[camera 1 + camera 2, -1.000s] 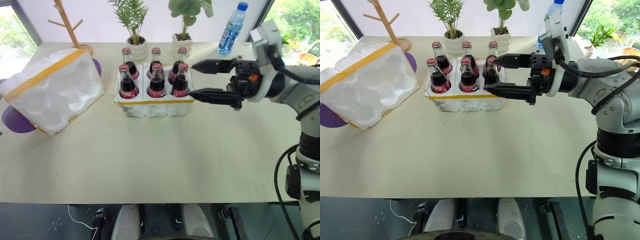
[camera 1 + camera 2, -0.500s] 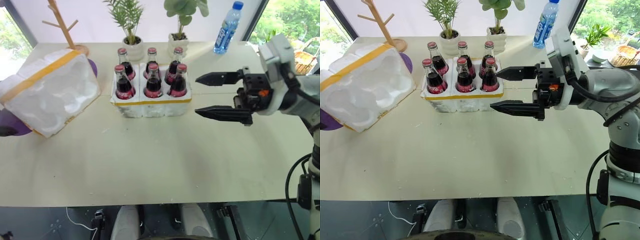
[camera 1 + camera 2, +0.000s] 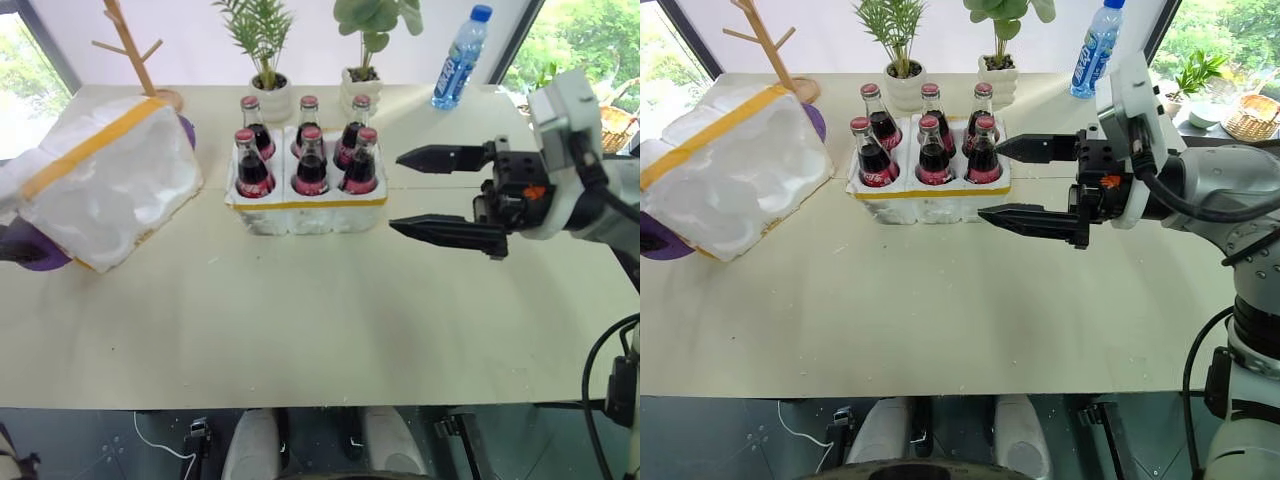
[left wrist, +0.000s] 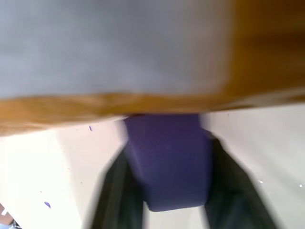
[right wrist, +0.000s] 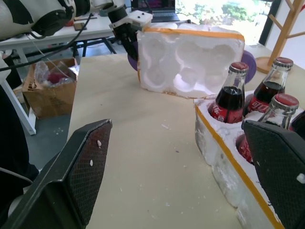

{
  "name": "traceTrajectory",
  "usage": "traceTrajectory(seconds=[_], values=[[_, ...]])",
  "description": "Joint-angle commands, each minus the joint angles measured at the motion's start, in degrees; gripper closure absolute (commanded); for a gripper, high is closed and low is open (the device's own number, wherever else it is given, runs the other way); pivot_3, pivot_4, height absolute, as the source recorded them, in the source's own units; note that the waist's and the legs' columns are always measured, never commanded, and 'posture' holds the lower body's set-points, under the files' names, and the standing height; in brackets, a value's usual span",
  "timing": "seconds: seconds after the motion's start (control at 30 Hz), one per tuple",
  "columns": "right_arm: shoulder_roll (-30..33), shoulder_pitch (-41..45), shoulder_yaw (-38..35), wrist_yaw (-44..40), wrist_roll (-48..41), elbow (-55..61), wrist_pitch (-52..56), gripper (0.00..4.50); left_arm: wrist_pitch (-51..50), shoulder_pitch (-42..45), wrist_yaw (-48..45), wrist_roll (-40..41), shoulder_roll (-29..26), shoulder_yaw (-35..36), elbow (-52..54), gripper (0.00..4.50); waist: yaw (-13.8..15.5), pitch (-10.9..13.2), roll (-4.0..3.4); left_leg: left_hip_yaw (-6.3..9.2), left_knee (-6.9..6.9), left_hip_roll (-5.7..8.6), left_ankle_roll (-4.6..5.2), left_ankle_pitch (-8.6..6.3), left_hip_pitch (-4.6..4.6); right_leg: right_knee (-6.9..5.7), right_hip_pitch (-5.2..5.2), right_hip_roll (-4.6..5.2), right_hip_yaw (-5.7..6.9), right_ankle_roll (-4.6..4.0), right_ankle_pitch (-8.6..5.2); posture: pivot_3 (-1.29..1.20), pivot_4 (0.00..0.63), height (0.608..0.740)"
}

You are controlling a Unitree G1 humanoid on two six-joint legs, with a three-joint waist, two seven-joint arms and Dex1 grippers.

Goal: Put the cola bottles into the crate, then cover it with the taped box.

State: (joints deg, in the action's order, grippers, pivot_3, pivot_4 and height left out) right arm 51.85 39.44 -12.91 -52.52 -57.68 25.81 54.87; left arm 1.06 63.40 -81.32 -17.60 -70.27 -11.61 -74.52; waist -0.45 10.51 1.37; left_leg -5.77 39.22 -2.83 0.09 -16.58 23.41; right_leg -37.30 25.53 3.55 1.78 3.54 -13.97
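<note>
The right gripper [image 3: 395, 192] is held above the table [image 3: 300, 320], just beside the right side of the crate [image 3: 300, 212]. Its fingers are spread wide and nothing is held in them. All six cola bottles [image 3: 311, 170] are seen upright in the wells of the crate, so the covering step is judged to be the one in hand.

The taped box [image 3: 110, 185] lies tilted at the left side of the table, well apart from the crate, with its hollows turned toward the bottles. The left gripper [image 5: 127, 42] is seen at its far edge with the fingers closed on a purple object [image 4: 167, 162]. The box itself is gripped by this object.

The box should be held firmly, lifted clear, turned with the hollows down, and lowered straight over the caps. The open fingers should be moved away from the crate first.
</note>
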Motion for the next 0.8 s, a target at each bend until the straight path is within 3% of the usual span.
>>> traceTrajectory(seconds=[0.03, 0.27, 0.53, 0.67, 0.8], values=[[1.52, 0.3, -1.8, 0.65, -1.5, 1.37, 0.06, 0.0, -1.39, 1.22, -1.8, -0.29, 0.4, 0.46, -0.43, 4.25, 0.01, -0.01, 0.01, 0.0, 0.0, 0.01, 0.0, 0.0, 0.0, 0.0, 0.0, 0.0, 0.0, 0.0, 0.0, 0.0, 0.15, 0.74], [3.22, -1.22, -1.23, 0.6, -0.02, -0.76, 0.68, 0.0, 0.22, 3.39, 0.02, 1.83, -0.43, 3.61, 1.02, 4.25, -0.16, -0.03, 0.17, 0.02, 0.02, 0.01, 0.0, 0.0, 0.03, 0.01, 0.0, -0.01, 0.02, 0.01, 0.0, 0.0, 0.15, 0.74], [4.9, -5.04, -4.52, 1.5, 0.63, -1.35, 0.38, 0.0, 11.7, 6.99, 22.61, 3.57, 3.07, 8.48, 8.98, 4.25, -0.02, -0.03, 0.42, 0.06, 0.04, -0.01, 0.0, 0.0, 0.06, 0.04, -0.02, 0.02, 0.02, 0.1, 0.05, 0.0, 0.15, 0.74], [4.55, -6.45, -5.37, 2.57, 0.04, -0.99, 0.69, 0.0, 17.47, 7.16, 38.89, 1.42, 7.35, 8.92, 19.94, 4.25, 0.14, -0.03, 0.44, 0.06, 0.07, -0.02, 0.0, 0.0, 0.07, 0.04, -0.04, 0.06, 0.0, 0.19, 0.11, 0.0, 0.15, 0.74], [4.54, -6.48, -5.16, 3.15, 0.16, -1.0, 0.65, 0.0, 19.08, 4.13, 45.6, -0.95, 10.54, 7.96, 33.22, 4.25, -0.18, -0.04, 0.45, 0.01, 0.08, 0.01, 0.03, -0.01, 0.09, 0.1, -0.05, 0.06, -0.05, 0.25, 0.14, 0.0, 0.15, 0.74]])
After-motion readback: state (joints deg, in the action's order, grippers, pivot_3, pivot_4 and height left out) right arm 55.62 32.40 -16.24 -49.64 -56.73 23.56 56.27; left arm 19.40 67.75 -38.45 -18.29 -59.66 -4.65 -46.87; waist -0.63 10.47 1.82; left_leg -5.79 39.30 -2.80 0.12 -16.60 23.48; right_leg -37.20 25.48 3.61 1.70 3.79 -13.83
